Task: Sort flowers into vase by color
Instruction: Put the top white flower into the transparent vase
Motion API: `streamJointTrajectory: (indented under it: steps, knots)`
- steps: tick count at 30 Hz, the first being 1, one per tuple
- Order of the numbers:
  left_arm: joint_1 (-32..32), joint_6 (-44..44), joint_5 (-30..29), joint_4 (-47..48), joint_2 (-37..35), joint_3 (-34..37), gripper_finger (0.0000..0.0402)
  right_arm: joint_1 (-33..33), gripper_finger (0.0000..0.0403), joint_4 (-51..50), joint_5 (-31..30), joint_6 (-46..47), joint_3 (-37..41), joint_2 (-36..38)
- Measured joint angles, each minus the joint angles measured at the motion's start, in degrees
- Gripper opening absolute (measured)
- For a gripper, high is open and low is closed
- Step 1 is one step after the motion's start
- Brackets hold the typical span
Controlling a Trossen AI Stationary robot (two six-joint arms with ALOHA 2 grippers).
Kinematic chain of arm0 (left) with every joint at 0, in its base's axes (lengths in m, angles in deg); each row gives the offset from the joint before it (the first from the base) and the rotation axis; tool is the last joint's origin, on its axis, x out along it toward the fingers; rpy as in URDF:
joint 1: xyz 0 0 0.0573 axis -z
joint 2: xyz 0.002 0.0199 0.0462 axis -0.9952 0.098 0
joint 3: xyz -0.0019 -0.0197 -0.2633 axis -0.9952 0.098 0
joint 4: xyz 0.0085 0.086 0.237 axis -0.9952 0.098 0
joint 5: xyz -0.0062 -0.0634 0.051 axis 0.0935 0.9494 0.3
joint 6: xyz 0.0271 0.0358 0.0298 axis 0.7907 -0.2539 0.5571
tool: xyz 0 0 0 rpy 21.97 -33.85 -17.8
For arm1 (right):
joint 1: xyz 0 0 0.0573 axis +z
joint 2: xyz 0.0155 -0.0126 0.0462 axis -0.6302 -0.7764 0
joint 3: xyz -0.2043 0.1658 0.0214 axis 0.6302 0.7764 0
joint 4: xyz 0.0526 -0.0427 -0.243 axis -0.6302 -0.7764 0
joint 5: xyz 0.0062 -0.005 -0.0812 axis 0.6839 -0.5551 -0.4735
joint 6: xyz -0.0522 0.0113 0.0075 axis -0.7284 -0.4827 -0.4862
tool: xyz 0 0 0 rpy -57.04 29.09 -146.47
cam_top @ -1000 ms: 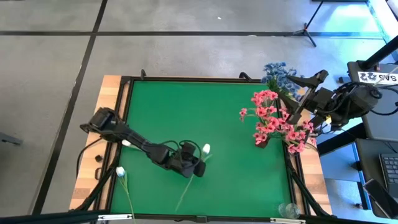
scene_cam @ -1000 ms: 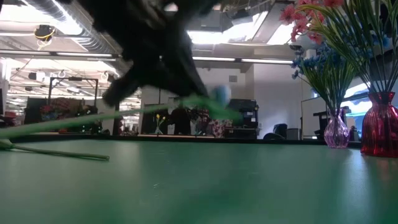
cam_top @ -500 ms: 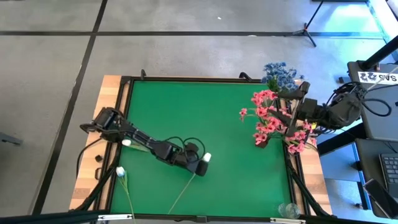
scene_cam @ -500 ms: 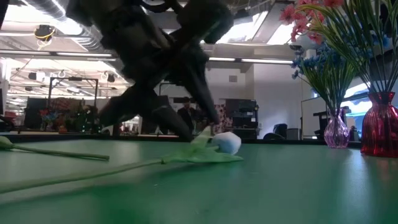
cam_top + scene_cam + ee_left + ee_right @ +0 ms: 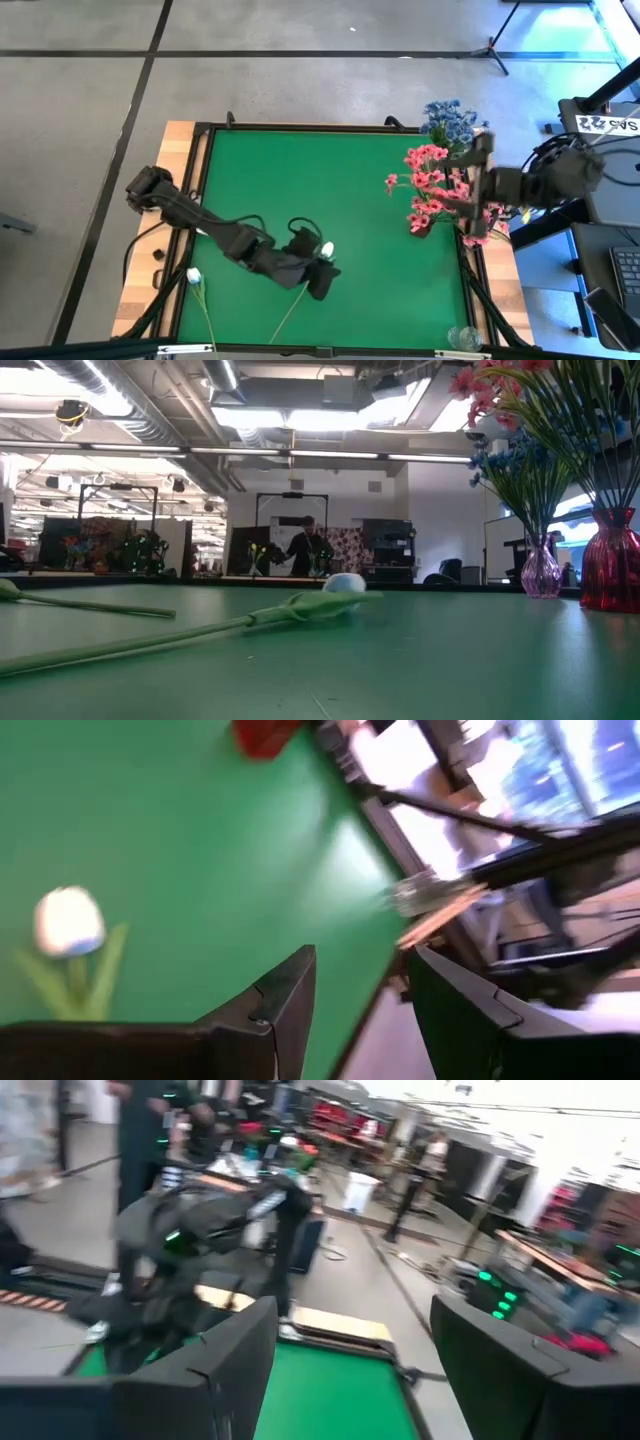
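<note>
A white flower lies flat on the green table (image 5: 380, 180). Its bud (image 5: 326, 250) (image 5: 345, 584) (image 5: 68, 920) is at mid-table and its stem (image 5: 290, 312) runs toward the near edge. My left gripper (image 5: 323, 286) (image 5: 360, 988) hovers open just near-side of the bud, with nothing between its fingers. A second white flower (image 5: 194, 276) (image 5: 80, 605) lies at the near left. Pink flowers (image 5: 440, 195) stand in a red vase (image 5: 612, 572), and blue flowers (image 5: 450, 118) stand in a purple vase (image 5: 541, 574). My right gripper (image 5: 462, 192) (image 5: 350, 1365) hangs open over the pink flowers.
A clear glass (image 5: 462, 338) stands at the table's near right corner. A black frame (image 5: 300, 127) borders the green surface. The two vases crowd the far right; the far left of the table is bare. A person (image 5: 305, 548) stands in the room beyond.
My left gripper has lowered the white flower onto the table, opened and let go. It has then risen out of the low view and moved slightly toward the near edge. The flower now lies flat, its bud resting on the table. My right gripper has swung in over the pink flowers.
</note>
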State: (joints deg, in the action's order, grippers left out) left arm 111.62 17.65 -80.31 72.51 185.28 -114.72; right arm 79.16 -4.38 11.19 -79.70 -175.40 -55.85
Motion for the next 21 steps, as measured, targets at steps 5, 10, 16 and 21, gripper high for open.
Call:
streamJointTrajectory:
  steps: [5,10,16,21]
  knots:
    - [3.1,6.1,-9.2,0.0,-2.0,-4.5,0.0155,0.1,0.0264,-0.9,3.4,1.4,-9.2,-9.9]
    - [1.1,12.8,-12.8,0.2,-4.0,-7.1,0.0155,0.1,0.0264,-6.6,10.4,11.4,-17.4,-17.6]
    - [-5.8,24.1,-10.3,0.1,-8.4,-7.3,0.0155,1.6,0.0264,-9.3,11.8,20.8,-19.8,-23.2]
    - [-10.5,32.8,-7.7,2.6,-13.0,-7.3,0.0155,4.9,0.0264,-9.4,11.0,29.4,-20.0,-26.8]
